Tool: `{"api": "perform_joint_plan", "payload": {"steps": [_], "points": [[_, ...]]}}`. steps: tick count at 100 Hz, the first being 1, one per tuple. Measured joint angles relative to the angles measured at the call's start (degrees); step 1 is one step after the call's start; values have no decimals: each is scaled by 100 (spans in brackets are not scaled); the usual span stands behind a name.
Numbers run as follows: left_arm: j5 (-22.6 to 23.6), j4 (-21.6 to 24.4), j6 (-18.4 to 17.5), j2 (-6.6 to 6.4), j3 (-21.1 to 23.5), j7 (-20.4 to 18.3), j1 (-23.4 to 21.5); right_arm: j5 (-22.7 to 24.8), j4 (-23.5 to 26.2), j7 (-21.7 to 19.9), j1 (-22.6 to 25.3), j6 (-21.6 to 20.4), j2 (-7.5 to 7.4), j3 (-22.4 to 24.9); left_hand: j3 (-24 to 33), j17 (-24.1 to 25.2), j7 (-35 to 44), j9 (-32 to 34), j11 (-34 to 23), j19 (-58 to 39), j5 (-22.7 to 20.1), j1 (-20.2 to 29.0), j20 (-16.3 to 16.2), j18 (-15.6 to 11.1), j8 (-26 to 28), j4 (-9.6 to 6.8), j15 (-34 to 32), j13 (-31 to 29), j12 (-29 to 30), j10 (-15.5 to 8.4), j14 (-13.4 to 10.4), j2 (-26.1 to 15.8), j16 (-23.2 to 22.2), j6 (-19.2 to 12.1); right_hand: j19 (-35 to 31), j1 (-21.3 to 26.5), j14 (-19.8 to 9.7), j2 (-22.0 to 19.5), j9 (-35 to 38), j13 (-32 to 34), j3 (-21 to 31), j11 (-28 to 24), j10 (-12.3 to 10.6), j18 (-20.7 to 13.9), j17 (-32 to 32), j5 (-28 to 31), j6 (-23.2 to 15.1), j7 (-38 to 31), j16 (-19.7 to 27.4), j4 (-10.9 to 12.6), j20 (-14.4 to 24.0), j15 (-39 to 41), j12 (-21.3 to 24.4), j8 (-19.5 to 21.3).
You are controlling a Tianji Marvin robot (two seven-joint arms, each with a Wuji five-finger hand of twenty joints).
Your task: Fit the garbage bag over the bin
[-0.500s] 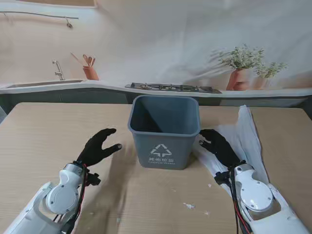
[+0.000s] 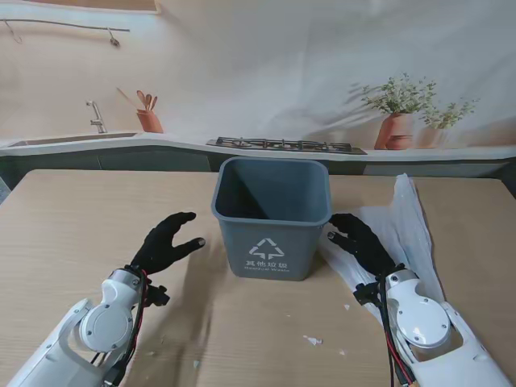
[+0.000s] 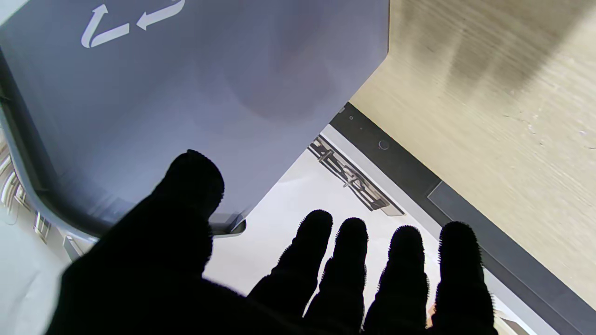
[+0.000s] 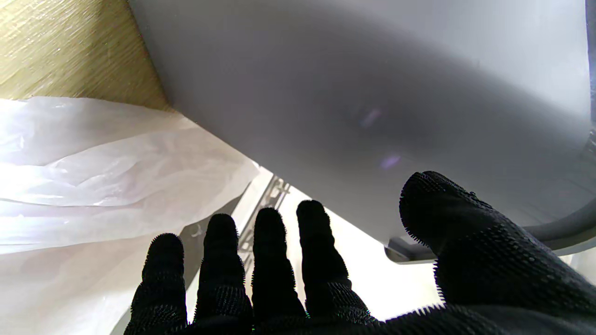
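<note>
Bin [image 2: 272,218] upright mid-frame on worktop [image 2: 72,218]. Left hand [image 2: 165,243] and right hand [image 2: 363,242] flank it, fingers spread, holding nothing. Bag [image 2: 411,222] flat, right of frame, under right hand.

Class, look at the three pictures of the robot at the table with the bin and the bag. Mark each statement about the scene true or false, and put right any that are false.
1. The grey bin stands upright with its mouth open. True.
2. The white garbage bag is already pulled over the bin's rim. False: it lies flat on the table, to the right of the bin.
3. The left hand holds the bag. False: it is open, fingers spread, left of the bin and holding nothing.
4. The right hand is between the bin and the bag, over the bag's edge. True.
5. A white recycling mark shows on the bin's front wall. True.
6. The bin is full of rubbish. False: what shows of its inside is bare.
</note>
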State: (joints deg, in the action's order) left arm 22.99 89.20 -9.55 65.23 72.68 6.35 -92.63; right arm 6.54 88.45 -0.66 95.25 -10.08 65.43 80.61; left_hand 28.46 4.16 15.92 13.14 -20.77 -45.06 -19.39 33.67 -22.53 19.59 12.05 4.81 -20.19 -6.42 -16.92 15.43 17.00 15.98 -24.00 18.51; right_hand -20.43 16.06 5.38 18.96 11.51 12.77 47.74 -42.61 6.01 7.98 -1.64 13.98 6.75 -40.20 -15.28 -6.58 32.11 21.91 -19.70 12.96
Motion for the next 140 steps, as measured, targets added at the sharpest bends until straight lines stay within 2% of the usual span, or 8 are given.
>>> {"api": "perform_joint_plan", "payload": {"steps": [21,33,46,62,73,88,126,140], "points": [[-11,-92,59,4,-57,-17,97,298,-3,125,23,-71,4,64,0,0,0,0,0,1,0,0,3,0,0,0,0,0,0,0,0,0,1,0,0,8,0,140,5,0,115,-1,0,0,4,126,-151,-54,0,0,5,1,-2,0],[-3,-87,38,5,-27,-24,80,710,544,283,381,-258,8,384,0,0,0,0,0,1,0,0,4,0,0,0,0,0,0,0,0,0,1,0,1,8,1,361,252,11,232,-40,0,8,-80,347,-291,-84,0,0,20,60,-18,-1],[-13,-64,14,8,40,-16,25,1741,1151,797,638,-390,9,580,0,0,0,0,0,1,0,0,5,1,0,0,0,0,0,0,0,0,1,0,1,9,16,780,611,175,545,-121,0,93,-402,618,-365,-75,-51,0,21,152,-38,-1],[-22,-29,-74,5,66,-13,-9,2957,1245,-330,298,-356,-150,922,0,0,0,0,0,1,0,0,7,1,0,0,0,0,0,0,0,0,1,0,2,12,-6,880,421,175,582,-149,-92,81,-410,329,-433,-121,-54,0,-12,152,-114,4],[-22,-23,-92,3,65,-22,-11,3346,643,-601,-485,-376,-410,705,0,0,0,0,0,1,0,0,7,2,0,0,0,0,0,0,0,0,1,0,6,160,-134,904,226,95,652,-225,-213,57,-338,175,-436,-202,-56,0,-52,150,-144,21],[-30,-33,-90,3,63,-26,2,3911,-370,-585,-1503,-139,-549,230,1,0,0,0,0,1,0,0,7,2,0,0,0,0,0,0,0,0,1,0,36,161,-137,967,129,20,701,-288,-213,57,-212,109,-436,-284,-77,0,-52,157,-152,57],[-16,-62,-58,3,58,-25,28,3734,-2526,-1180,-3406,-50,-663,-1475,1,0,0,0,0,1,0,1,9,8,0,0,0,0,0,0,0,0,1,0,81,155,-280,970,-12,-191,811,-326,-284,-72,7,-273,-422,-355,-88,0,-52,169,-141,58],[-2,-62,-54,3,67,-25,27,3399,-2958,-1814,-3824,-72,-708,-1931,1,-4,0,0,0,1,0,2,10,12,0,0,0,0,0,0,0,0,1,0,146,155,-416,973,-12,-331,812,518,-362,-151,206,-673,-421,-334,4,0,-52,-79,218,58]]}}
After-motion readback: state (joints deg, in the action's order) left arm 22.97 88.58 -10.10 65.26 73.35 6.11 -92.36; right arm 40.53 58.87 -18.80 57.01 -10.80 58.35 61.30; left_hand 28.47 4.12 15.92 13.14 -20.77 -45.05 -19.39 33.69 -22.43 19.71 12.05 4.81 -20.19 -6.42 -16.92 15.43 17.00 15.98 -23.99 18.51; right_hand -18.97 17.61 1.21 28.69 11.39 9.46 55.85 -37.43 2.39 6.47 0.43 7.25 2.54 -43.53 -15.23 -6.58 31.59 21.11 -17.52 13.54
